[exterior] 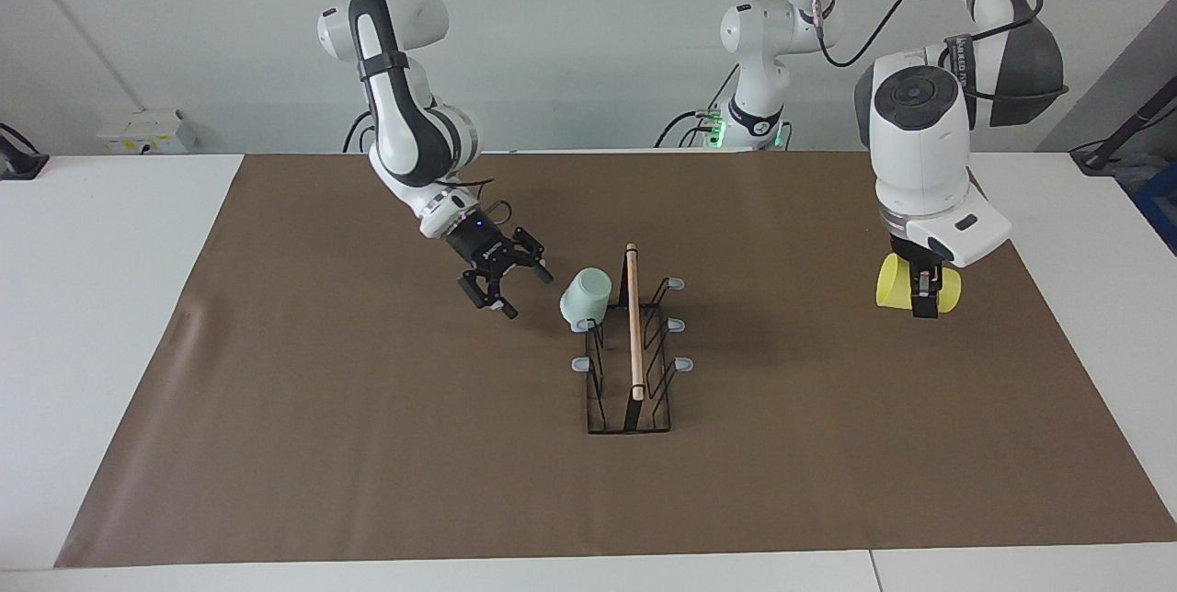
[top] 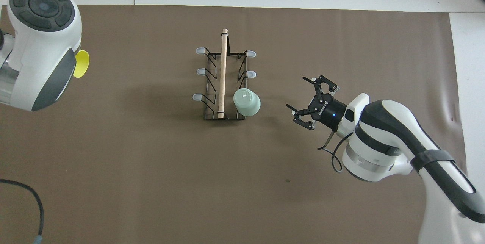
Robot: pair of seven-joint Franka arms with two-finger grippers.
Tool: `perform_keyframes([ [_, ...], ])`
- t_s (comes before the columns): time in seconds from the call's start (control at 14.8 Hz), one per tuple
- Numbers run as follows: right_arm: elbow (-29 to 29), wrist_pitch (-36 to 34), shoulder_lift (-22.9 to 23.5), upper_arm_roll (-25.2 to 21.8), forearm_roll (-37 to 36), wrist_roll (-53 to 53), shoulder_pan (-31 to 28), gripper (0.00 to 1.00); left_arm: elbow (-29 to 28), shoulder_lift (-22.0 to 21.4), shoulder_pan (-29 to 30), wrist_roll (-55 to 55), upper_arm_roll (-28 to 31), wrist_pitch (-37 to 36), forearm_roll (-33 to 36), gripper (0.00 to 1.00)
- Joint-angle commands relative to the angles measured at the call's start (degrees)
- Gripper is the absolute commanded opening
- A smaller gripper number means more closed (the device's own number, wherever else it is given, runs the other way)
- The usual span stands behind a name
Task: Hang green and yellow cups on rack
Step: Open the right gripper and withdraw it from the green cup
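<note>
Facing view shows the rack [exterior: 632,344] standing near the middle of the brown mat [exterior: 368,445] that covers the table [exterior: 92,298], its wooden rod [exterior: 634,321] running along the top from the robots' end toward the camera. The green cup [exterior: 586,297] hangs upside down and tilted on the prong nearest the robots, on the side of the rack toward the right arm's end of the table; the other grey-tipped prongs are bare. The right gripper [exterior: 508,285] hangs in the air just beside that cup, apart from it, with its fingers spread wide and nothing between them. Toward the left arm's end of the table, well apart from the rack, the left gripper [exterior: 926,296] points down at a slant and pinches the yellow cup [exterior: 917,283], which lies on its side between the fingers, its open mouth turned toward the rack; whether the cup touches the mat or is just clear of it I cannot tell. From overhead, the left arm's wrist covers nearly all of the yellow cup [top: 82,64], leaving only a sliver of its rim showing, while the green cup [top: 247,102] sits beside the rod's end nearest the robots and the right gripper [top: 303,102] faces it, spread.
</note>
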Motion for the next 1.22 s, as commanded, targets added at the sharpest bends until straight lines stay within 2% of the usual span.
perform_keyframes([
  [0.0, 2.7, -1.8, 1.2, 0.6, -11.3, -2.2, -4.5, 1.0, -2.2, -2.2, -1.3, -2.4, 1.0, -2.4, 4.3, 0.0],
  [0.27, 5.5, -4.5, 2.2, 0.4, -30.8, -2.0, -10.2, 1.0, -2.5, -2.4, -5.0, -3.7, 1.0, -6.5, 11.2, 0.0],
  [0.61, 9.3, -9.4, 3.5, 0.2, -55.6, -1.7, -16.7, 1.0, -2.5, -2.4, -7.6, -8.6, 1.0, -11.0, 14.6, 0.0],
  [0.81, 12.1, -13.4, 3.5, 0.1, -71.4, 0.9, -18.6, 1.0, -2.7, -2.0, -9.6, -13.5, 1.0, -13.5, 17.4, 0.0],
  [0.95, 14.4, -16.3, 3.5, 0.1, -80.1, 2.5, -19.1, 1.0, -2.7, -1.3, -13.1, -16.5, 1.0, -17.0, 19.4, 0.0],
  [1.15, 17.3, -21.9, 2.0, 0.0, -88.5, 8.1, -18.6, 1.0, -2.1, 1.4, -19.2, -22.2, 1.0, -23.0, 20.8, 0.0],
])
